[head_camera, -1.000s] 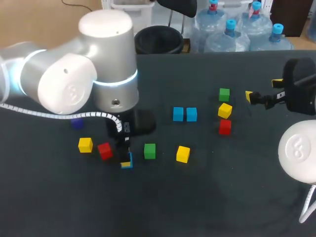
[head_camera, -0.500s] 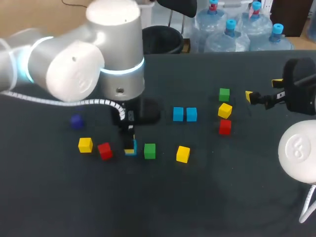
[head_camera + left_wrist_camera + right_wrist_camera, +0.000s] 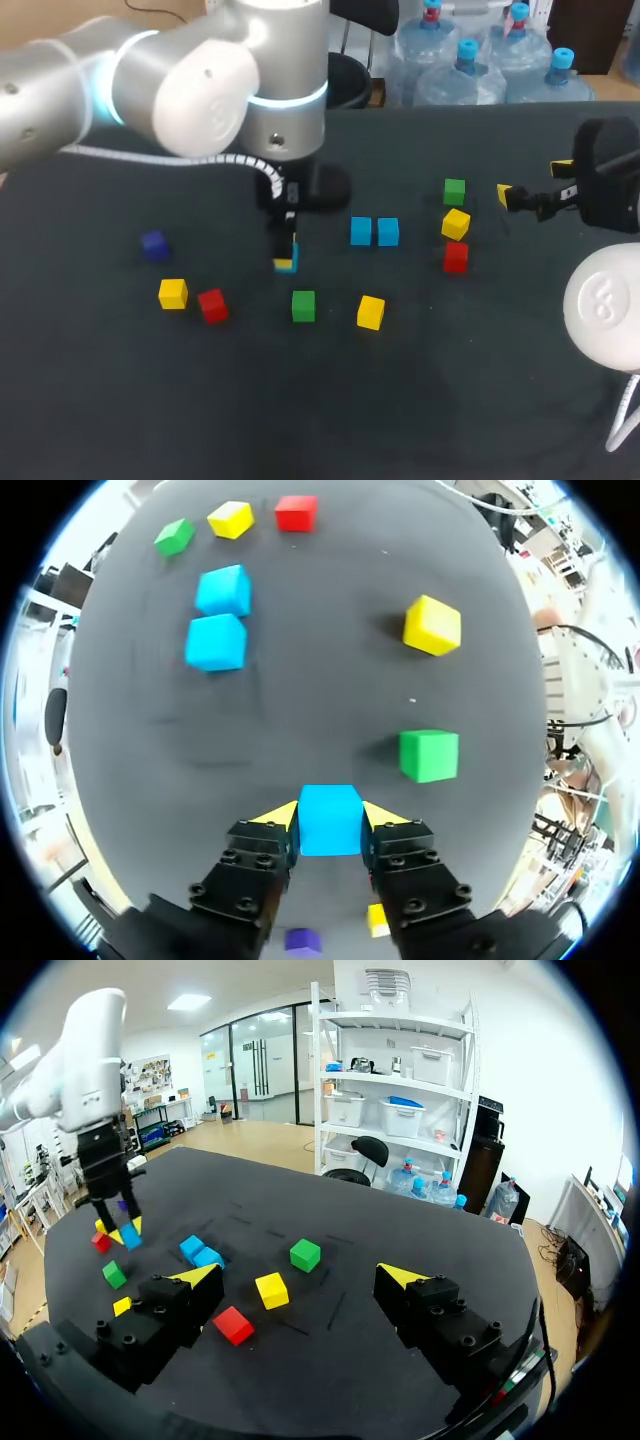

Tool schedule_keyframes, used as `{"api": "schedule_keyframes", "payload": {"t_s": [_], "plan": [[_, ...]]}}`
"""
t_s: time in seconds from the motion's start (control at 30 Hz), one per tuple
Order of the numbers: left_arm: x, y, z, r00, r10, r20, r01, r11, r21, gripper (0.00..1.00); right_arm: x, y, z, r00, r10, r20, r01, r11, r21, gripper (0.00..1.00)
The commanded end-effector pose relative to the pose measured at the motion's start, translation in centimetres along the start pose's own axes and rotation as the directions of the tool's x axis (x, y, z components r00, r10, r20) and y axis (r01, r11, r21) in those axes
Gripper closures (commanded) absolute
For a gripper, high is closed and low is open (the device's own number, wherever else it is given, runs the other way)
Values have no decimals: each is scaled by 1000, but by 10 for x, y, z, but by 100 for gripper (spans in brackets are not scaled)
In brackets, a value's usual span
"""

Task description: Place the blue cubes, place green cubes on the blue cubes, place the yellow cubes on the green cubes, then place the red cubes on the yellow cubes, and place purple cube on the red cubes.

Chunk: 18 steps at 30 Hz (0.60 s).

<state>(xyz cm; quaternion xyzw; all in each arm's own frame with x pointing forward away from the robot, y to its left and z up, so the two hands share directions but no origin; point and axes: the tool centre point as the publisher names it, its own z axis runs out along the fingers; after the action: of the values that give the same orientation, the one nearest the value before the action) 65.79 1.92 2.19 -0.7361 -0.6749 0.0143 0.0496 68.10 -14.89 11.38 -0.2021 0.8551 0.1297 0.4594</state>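
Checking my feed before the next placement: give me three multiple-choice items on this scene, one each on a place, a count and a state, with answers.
1. Where is the lone blue cube?
A) on a green cube
B) between the left gripper's fingers
C) beside the purple cube

2. How many yellow cubes are there?
A) two
B) three
C) four

3. The right gripper is:
A) open, holding nothing
B) shut on a red cube
C) shut on a yellow cube

Answers:
1 B, since both yellow tips press its sides in the left wrist view.
2 B, since the head view shows three.
3 A, since its tips stand wide apart, gripping nothing.
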Motion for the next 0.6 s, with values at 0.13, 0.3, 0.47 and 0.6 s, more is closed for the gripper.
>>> {"api": "schedule_keyframes", "payload": {"t_s": [0.13,0.3,0.47,0.6], "plan": [[-14,38,-3,999,13,-34,-11,998,69,100,0,-1,-1,1000,0,0,0,1000,-4,0],[-22,51,-5,1000,23,-17,-22,998,63,100,0,-1,-1,1000,0,0,0,1000,-4,0],[-30,61,-1,1000,29,-8,-29,998,60,100,0,-1,-1,1000,0,0,0,1000,-4,0],[-34,66,0,999,32,-8,-31,998,58,100,0,-1,-1,1000,0,0,0,1000,-4,0]]}}
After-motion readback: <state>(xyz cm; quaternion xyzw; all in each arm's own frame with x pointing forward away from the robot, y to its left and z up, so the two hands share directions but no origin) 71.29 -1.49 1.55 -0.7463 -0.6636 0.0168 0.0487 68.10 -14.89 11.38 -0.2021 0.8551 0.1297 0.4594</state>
